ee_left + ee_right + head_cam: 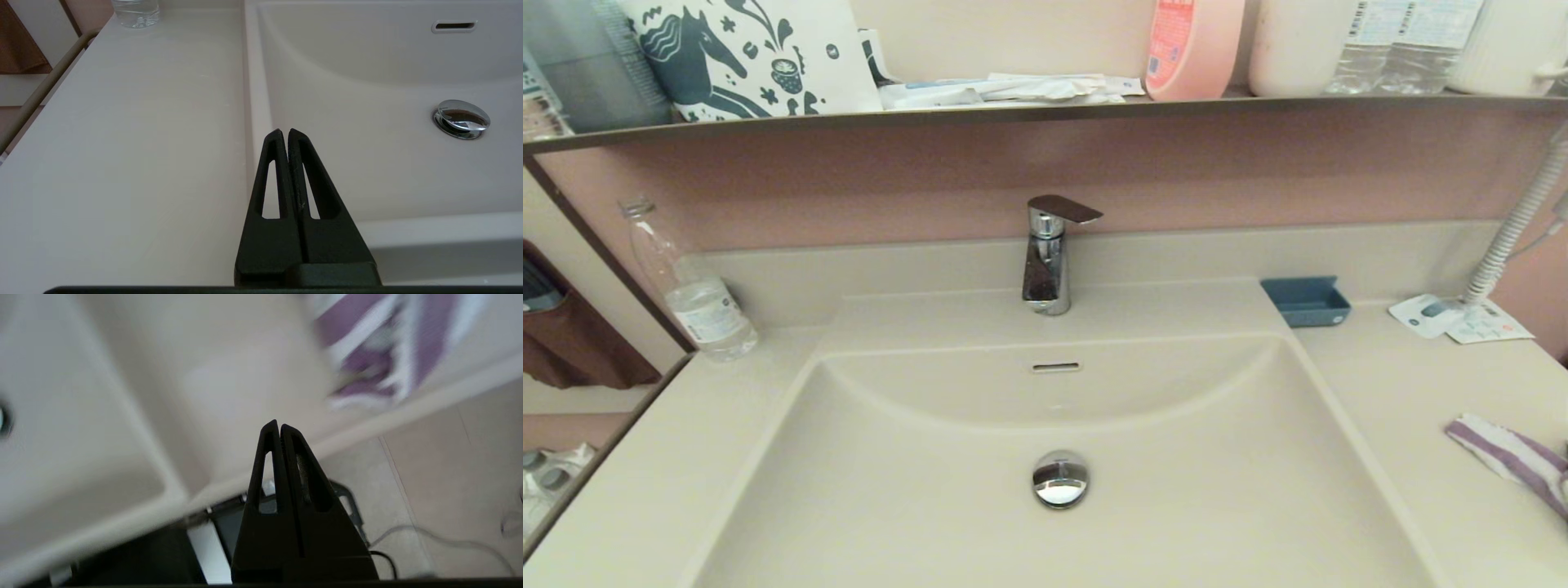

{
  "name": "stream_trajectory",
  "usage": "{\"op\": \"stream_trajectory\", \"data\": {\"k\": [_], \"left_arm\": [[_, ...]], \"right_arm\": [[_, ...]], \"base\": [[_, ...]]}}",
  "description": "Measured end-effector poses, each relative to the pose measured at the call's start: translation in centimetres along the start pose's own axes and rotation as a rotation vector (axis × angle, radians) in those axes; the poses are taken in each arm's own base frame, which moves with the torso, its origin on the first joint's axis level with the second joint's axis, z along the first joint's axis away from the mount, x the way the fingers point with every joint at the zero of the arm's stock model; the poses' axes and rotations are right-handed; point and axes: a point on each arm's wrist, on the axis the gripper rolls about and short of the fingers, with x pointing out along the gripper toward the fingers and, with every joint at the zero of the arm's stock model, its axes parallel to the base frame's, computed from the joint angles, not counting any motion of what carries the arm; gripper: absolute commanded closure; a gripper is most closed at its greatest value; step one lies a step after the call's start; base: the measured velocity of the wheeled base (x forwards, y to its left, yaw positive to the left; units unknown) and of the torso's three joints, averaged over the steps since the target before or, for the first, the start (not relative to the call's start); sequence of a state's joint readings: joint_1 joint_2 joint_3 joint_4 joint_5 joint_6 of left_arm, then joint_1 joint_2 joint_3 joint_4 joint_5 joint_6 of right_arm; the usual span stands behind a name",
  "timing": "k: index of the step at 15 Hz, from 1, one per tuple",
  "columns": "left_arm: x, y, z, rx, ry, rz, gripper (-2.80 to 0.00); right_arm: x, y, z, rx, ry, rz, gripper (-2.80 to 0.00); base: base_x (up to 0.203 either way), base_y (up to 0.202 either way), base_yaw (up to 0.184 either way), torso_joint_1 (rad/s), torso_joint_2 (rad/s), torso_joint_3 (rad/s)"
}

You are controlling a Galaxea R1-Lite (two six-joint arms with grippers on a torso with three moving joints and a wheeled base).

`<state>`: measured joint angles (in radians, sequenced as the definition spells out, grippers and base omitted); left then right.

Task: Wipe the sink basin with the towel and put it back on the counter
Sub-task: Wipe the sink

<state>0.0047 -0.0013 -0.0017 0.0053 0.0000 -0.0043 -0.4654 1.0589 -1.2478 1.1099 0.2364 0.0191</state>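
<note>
The cream sink basin [915, 498] fills the middle of the head view, with its chrome drain plug [1060, 478] and slot overflow [1056, 367]. The purple and white striped towel [1515, 459] lies crumpled on the counter [1405, 408] at the far right. Neither arm shows in the head view. My right gripper [277, 425] is shut and empty over the counter's front edge, apart from the towel [376, 351]. My left gripper [284, 131] is shut and empty by the basin's left rim, near the front edge; the plug [461, 118] is off to its side.
A chrome faucet [1047, 261] stands behind the basin. A clear water bottle [690, 286] sits at the back left, a blue soap dish [1307, 300] and printed paper cards [1458, 318] at the back right. A shelf [1045, 110] with bottles runs above the pink wall.
</note>
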Motion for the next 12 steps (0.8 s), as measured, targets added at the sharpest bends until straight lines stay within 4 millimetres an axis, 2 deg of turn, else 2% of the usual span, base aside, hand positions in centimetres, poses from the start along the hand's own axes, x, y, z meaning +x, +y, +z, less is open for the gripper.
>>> {"op": "stream_trajectory", "data": {"k": [3, 6, 12], "left_arm": [[0.0, 0.0, 0.0, 0.0, 0.0, 0.0, 0.0], [0.0, 0.0, 0.0, 0.0, 0.001, 0.0, 0.0], [0.0, 0.0, 0.0, 0.0, 0.0, 0.0, 0.0]], "right_arm": [[-1.8, 0.6, -5.5, -0.121, -0.034, 0.122, 0.0], [-2.8, -0.2, -10.4, -0.237, 0.027, 0.239, 0.0], [-2.1, -2.9, -17.1, -0.307, -0.056, 0.292, 0.0]], "base": [[0.0, 0.0, 0.0, 0.0, 0.0, 0.0], [0.0, 0.0, 0.0, 0.0, 0.0, 0.0], [0.0, 0.0, 0.0, 0.0, 0.0, 0.0]]}}
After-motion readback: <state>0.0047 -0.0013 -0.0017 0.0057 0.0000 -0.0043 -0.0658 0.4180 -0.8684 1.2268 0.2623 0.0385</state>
